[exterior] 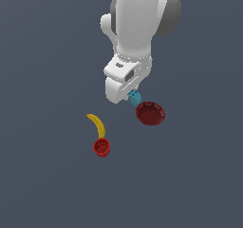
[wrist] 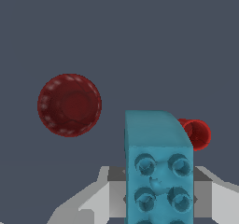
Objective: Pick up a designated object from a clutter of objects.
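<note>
cyan toothed piece (wrist: 158, 171) clamped in the gripper (wrist: 158, 197), apart from the fluted bowl (wrist: 69, 105).

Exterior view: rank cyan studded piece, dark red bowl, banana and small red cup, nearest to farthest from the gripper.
1. cyan studded piece: at the gripper itself.
2. dark red bowl: just beyond it, toward the exterior view's right.
3. banana: toward the exterior view's left.
4. small red cup: past the banana's end.
</note>
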`<state>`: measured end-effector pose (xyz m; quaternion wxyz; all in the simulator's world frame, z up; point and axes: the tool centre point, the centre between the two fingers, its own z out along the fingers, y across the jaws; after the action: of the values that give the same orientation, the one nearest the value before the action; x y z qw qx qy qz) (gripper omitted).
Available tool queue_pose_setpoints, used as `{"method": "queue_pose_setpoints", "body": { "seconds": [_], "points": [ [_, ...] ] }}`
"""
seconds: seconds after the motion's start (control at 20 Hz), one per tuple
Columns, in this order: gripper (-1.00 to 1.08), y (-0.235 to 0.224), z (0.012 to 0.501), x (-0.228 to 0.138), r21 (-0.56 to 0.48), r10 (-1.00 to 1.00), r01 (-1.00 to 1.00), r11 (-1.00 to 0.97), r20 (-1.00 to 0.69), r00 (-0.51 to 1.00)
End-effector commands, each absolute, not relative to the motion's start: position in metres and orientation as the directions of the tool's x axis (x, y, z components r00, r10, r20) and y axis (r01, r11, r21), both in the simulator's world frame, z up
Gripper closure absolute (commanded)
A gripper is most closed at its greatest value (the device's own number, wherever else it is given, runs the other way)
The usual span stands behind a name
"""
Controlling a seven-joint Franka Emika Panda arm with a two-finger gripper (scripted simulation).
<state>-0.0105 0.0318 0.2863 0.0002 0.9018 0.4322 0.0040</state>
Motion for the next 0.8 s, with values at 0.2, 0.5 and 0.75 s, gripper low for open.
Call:
{"method": "queue_pose_setpoints", "body": {
  "seconds": [0.2, 0.5, 0.75],
  "points": [
    [1.08, 0.014, 0.354, -0.019, 0.001, 0.779, 0.779, -0.626, 0.005, 0.626],
    [1.08, 0.000, 0.403, -0.023, 0.001, 0.779, 0.779, -0.627, 0.003, 0.627],
    [1.08, -0.007, 0.430, -0.024, 0.000, 0.779, 0.779, -0.628, 0.001, 0.628]
  ]
}}
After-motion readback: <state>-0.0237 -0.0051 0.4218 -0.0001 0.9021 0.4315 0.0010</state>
